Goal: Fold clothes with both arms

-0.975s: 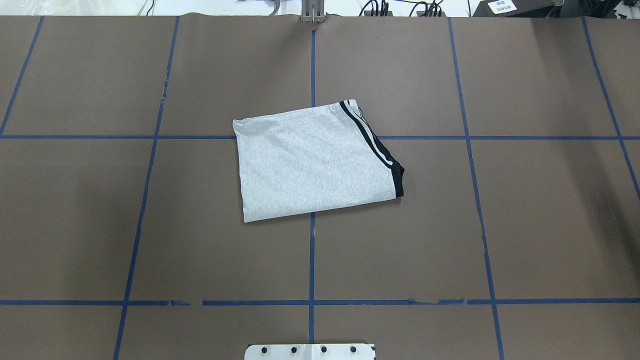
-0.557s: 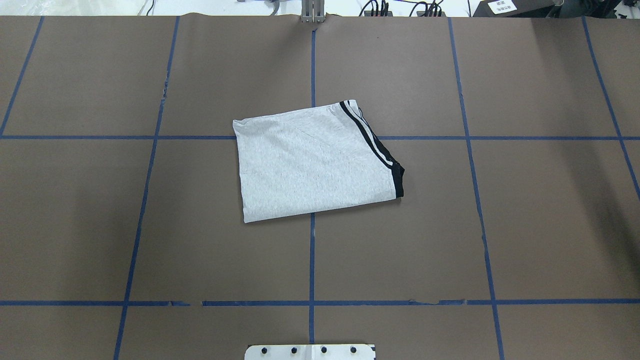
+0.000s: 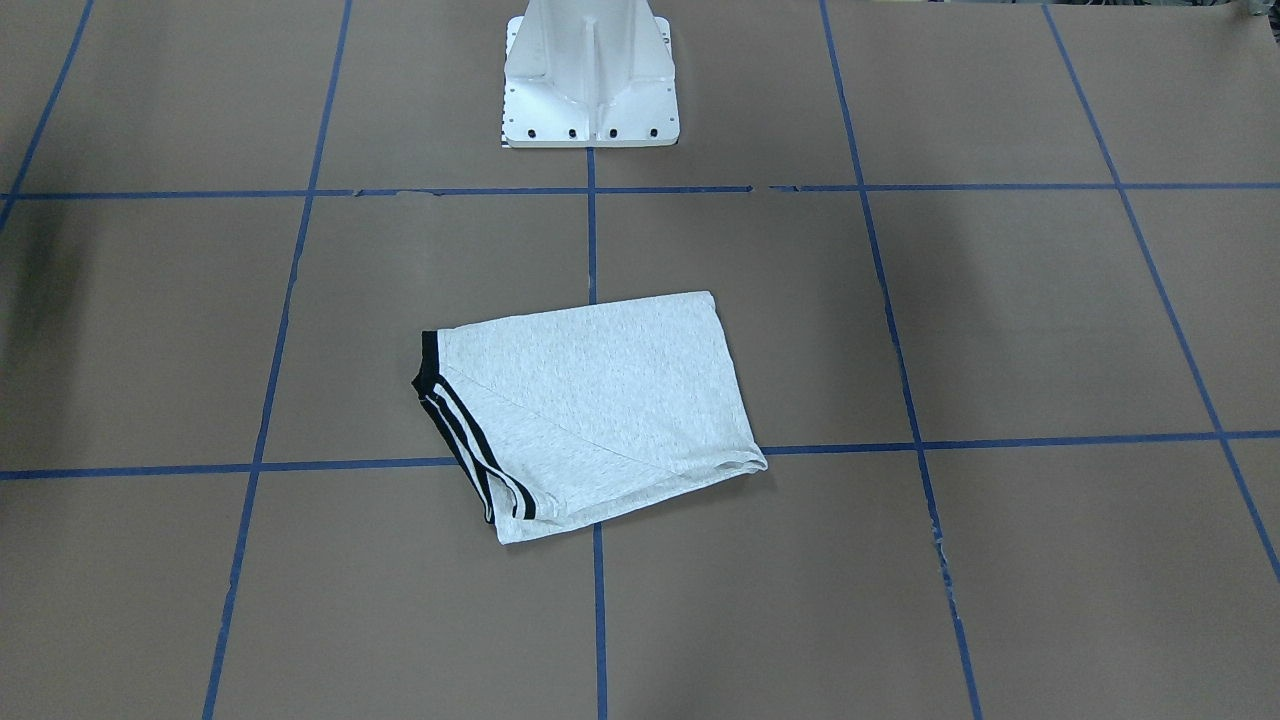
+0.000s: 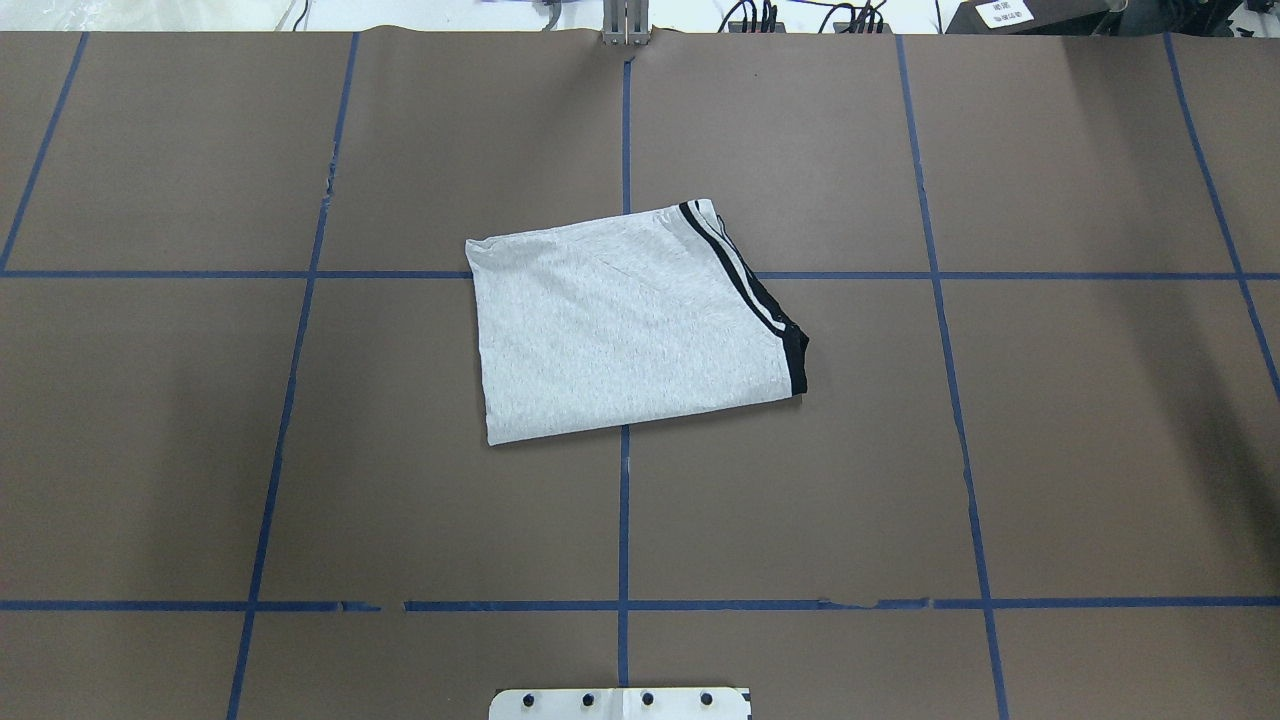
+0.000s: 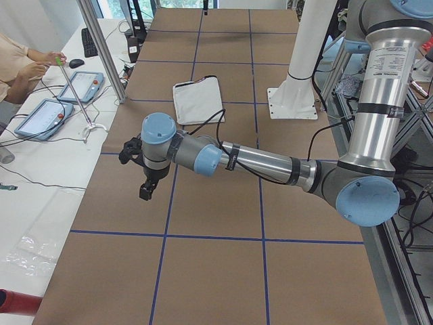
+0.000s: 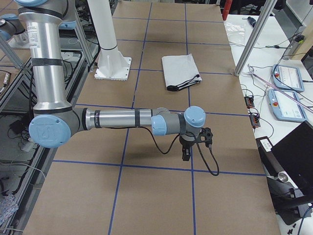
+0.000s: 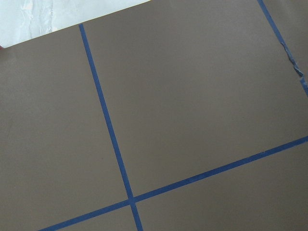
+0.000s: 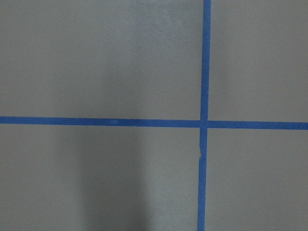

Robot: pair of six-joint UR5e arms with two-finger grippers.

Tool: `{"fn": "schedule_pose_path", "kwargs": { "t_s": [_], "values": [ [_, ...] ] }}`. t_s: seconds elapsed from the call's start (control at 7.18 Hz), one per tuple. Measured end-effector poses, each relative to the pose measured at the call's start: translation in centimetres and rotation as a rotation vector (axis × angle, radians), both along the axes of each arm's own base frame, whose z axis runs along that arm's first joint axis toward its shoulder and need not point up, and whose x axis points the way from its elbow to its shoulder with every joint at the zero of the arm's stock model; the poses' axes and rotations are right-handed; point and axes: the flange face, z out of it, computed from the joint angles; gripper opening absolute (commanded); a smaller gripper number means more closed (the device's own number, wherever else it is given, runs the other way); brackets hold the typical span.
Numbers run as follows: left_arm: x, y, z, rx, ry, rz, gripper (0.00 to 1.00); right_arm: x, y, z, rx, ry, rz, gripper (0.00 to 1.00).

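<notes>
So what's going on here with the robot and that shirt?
A grey T-shirt lies folded into a neat rectangle in the middle of the table, its striped edge showing. Neither arm touches it: the left arm and the right arm hover at opposite ends, well away. The folding looks done.

Soft knit cloth T-shirt [image 4: 620, 330] rests on matt, smooth brown paper [image 4: 900, 500].

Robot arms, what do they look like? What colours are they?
Both the left arm and the right arm are shiny silver-grey tubes joined by round light blue caps. A thin black cable loops beside each one. Each ends in a small black hand: the left hand and the right hand. The thick upright tubes carry a label of small print and black bands.
</notes>
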Motion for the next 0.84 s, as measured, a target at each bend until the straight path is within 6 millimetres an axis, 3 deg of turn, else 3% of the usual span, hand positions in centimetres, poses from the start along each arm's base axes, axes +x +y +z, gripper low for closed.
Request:
{"fn": "schedule_pose_path", "kwargs": {
  "t_s": [0.28,0.84],
  "values": [
    [0.0,0.4,-0.3,0.007,-0.002,-0.004,1.0,-0.1,0.3,0.2,0.007,0.014,-0.01,1.0],
    [0.4,1.9,1.4,-0.099,-0.046,0.002,1.0,-0.1,2.3,0.7,-0.002,-0.008,-0.019,1.0]
  ]
}}
